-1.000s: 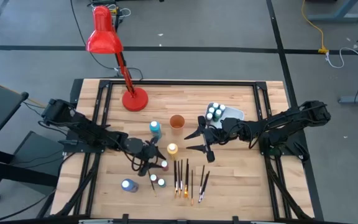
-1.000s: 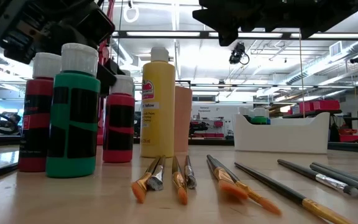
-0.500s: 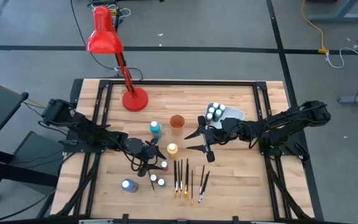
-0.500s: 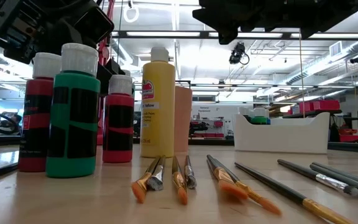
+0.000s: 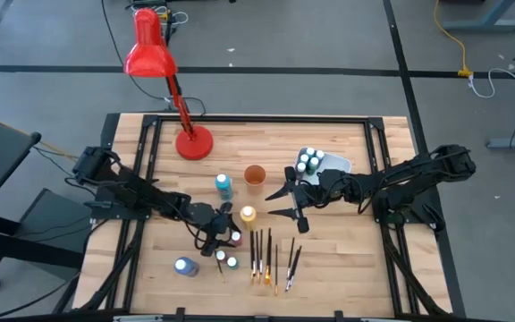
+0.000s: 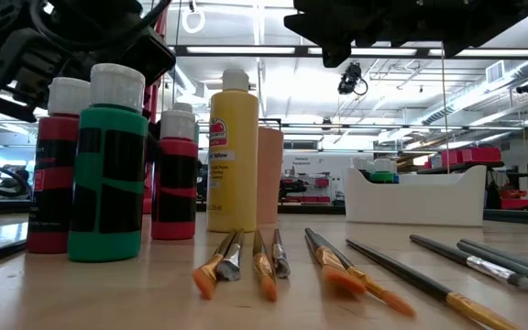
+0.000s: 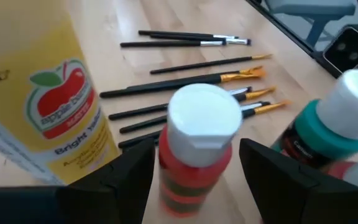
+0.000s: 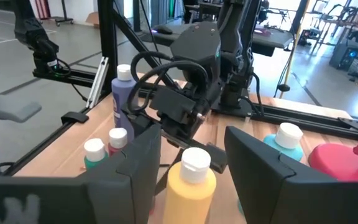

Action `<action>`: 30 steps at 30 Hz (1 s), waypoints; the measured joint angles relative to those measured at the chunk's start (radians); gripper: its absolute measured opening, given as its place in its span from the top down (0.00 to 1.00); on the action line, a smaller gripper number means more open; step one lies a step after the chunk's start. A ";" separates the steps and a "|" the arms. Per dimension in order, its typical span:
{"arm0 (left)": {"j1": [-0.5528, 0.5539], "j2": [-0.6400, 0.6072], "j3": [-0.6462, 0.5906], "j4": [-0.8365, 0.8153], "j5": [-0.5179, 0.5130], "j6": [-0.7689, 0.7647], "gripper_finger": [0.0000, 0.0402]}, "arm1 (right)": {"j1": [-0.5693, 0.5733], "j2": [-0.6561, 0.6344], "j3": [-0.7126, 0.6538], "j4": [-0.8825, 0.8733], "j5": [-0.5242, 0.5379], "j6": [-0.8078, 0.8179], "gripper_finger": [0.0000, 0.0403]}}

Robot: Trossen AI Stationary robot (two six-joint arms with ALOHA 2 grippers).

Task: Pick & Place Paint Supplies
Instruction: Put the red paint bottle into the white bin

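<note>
With its fingers spread either side of a red bottle (image 7: 194,152) to grab it, the left hand (image 5: 217,234) hovers mid-bench; the right hand (image 5: 291,201) waits open.

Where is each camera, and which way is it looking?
High view: above the table, looking straight down; both arms show.
Low view: at tabletop height, looking level past the paintbrushes; arm parts hang overhead.
Left wrist view: on the left arm, facing a red bottle between its open tool's fingers.
Right wrist view: on the right arm, facing the left arm.
Shared: the yellow bottle shows in all four.
</note>
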 joint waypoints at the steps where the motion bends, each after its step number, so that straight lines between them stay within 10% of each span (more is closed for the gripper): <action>1: 0.000 0.000 0.000 0.003 0.000 0.002 0.39 | 0.000 0.000 0.000 0.000 0.000 0.000 0.55; 11: 0.001 -0.001 0.000 0.010 -0.003 0.003 0.61 | 0.000 0.000 0.000 -0.004 0.000 0.001 0.55; 24: 0.004 -0.023 0.061 0.053 0.023 0.042 0.59 | 0.040 0.031 0.000 0.116 -0.002 0.002 0.54; 30: 0.009 -0.060 0.173 -0.179 0.010 0.117 0.62 | 0.079 0.063 0.021 0.164 -0.005 0.004 0.46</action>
